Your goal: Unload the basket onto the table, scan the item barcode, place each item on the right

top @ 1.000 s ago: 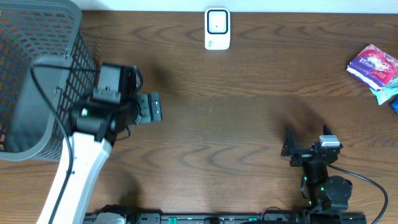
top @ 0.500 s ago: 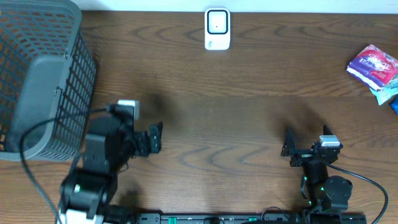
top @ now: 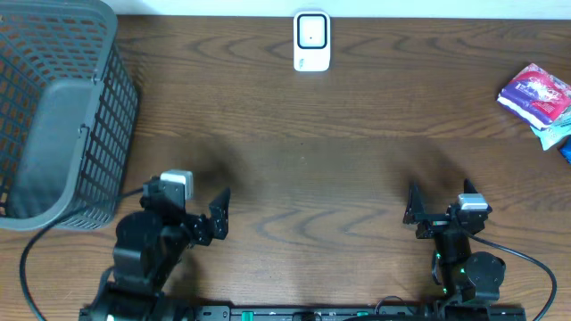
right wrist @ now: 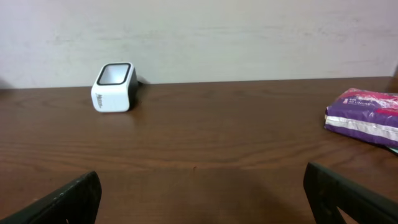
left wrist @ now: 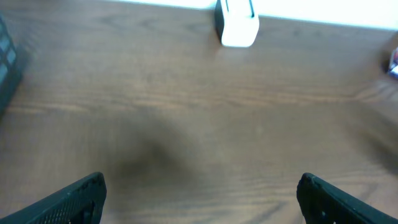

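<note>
The item, a purple and pink packet (top: pixel 535 94), lies at the far right of the table and also appears at the right of the right wrist view (right wrist: pixel 364 115). The white barcode scanner (top: pixel 311 41) stands at the back centre, window up, and both wrist views show it (left wrist: pixel 236 25) (right wrist: pixel 114 86). My left gripper (top: pixel 203 214) is open near the front left, over bare wood (left wrist: pixel 202 199). My right gripper (top: pixel 440 201) is open near the front right, also with only wood between its fingers (right wrist: pixel 202 199). Both are far from the packet and the scanner.
A grey mesh basket (top: pixel 98 134) fills the back left corner, close beside the left arm. A teal package (top: pixel 555 134) sticks out from under the purple packet at the right edge. The wooden table (top: pixel 339 160) runs to a pale wall behind the scanner.
The left arm has drawn back from beside the basket toward the front edge, and its open gripper now sits lower and nearer me. The right arm has not moved.
</note>
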You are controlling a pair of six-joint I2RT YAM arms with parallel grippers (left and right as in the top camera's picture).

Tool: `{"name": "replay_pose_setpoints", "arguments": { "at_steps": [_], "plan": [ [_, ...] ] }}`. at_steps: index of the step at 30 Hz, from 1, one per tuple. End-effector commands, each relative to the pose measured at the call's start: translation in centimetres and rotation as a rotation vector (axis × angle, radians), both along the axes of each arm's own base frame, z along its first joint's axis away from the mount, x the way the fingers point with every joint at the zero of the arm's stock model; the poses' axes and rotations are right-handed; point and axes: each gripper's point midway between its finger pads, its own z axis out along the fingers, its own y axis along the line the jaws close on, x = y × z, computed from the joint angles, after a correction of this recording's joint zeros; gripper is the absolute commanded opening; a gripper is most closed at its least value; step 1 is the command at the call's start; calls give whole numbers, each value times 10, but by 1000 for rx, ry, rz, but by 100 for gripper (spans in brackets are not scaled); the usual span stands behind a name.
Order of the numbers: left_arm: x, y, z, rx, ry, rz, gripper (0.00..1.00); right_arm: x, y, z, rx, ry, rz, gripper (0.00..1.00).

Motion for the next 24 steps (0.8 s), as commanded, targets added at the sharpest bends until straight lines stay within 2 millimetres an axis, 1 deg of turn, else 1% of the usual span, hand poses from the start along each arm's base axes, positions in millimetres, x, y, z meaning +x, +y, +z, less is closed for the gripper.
{"name": "replay_pose_setpoints", "arguments": {
  "at_steps": [1,7,12,20,24],
  "plan": [
    [-4,2,2,-3,-88,-5,98,0,0,0,13,-1,0,99],
    [-3,14,5,-22,-209,48,98,0,0,0,13,-1,0,99],
    [3,28,15,-35,-358,111,98,0,0,0,13,-1,0,99],
    [7,45,19,-33,-473,186,98,0,0,0,13,-1,0,99],
    [12,49,21,-35,-536,203,98,0,0,0,13,-1,0,99]
  ]
}}
